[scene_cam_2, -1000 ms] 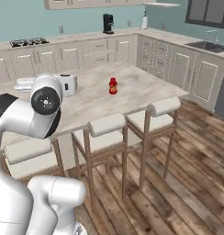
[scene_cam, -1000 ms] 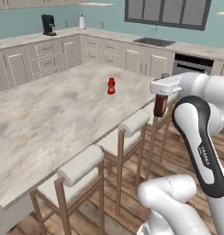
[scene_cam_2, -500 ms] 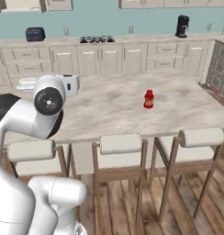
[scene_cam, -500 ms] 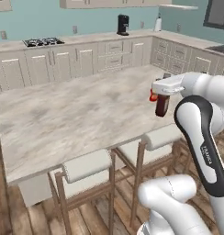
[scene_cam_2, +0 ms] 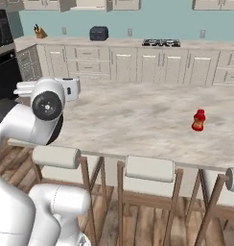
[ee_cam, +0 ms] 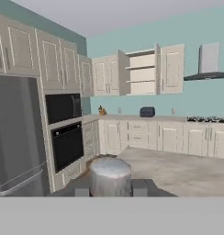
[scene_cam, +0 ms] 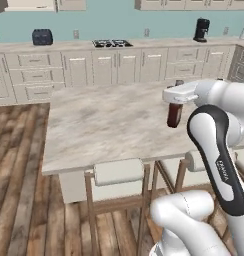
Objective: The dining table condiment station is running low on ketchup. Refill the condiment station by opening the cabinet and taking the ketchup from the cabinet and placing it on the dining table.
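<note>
Already we had the ketchup clamped in the gripper, the fingers pinched on its neck just under the cap. The bottle hung upright below the hand, its long axis straight up and down, dark body pointing down. In the hand view the cap sat between the two finger tips, so the hold looked centred.

What mattered for the next move was the gap beneath the bottle. We judged it to hang short of the near edge of the marble top, base clear of the surface and not touching it. Setting it down would mean a reach forward over the table, then a plain descent along the bottle's own axis, with no tilt needed.

On the table stood a small red item, well apart from the bottle, so we expected no clash. Behind, the cabinet stood open, its doors swung wide.
</note>
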Robot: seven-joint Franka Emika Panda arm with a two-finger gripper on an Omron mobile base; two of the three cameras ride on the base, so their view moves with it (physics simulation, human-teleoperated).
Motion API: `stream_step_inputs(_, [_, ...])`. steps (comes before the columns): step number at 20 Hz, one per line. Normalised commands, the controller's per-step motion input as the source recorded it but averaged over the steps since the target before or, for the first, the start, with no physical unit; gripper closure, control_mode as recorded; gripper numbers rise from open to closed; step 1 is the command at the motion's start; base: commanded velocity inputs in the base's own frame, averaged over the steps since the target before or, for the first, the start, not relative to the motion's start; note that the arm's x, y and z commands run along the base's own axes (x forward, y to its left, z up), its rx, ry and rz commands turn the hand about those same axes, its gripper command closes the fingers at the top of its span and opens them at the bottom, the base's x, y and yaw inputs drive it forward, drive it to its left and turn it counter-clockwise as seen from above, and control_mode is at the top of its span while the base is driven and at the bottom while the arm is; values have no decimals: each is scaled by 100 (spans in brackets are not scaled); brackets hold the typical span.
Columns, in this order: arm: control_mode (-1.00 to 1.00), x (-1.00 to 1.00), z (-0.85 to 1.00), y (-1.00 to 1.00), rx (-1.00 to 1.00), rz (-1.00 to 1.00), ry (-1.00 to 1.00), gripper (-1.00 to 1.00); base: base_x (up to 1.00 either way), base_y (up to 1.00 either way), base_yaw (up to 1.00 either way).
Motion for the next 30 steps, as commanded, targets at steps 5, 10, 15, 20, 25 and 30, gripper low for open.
stream_step_inputs(5, [100,0,0,0,0,0,0,100,46,-50,39])
stream_step_inputs(10, [100,0,0,0,0,0,0,100,15,-47,20])
stream_step_inputs(15, [-100,37,-8,-33,1,9,0,100,0,0,0])
stream_step_inputs(20, [-100,65,-35,-74,0,48,-10,100,0,0,0])
stream_step_inputs(25, [-100,57,-49,-41,-1,45,-18,100,0,0,0])
stream_step_inputs(30, [-100,33,-47,-4,-2,21,3,100,0,0,0])
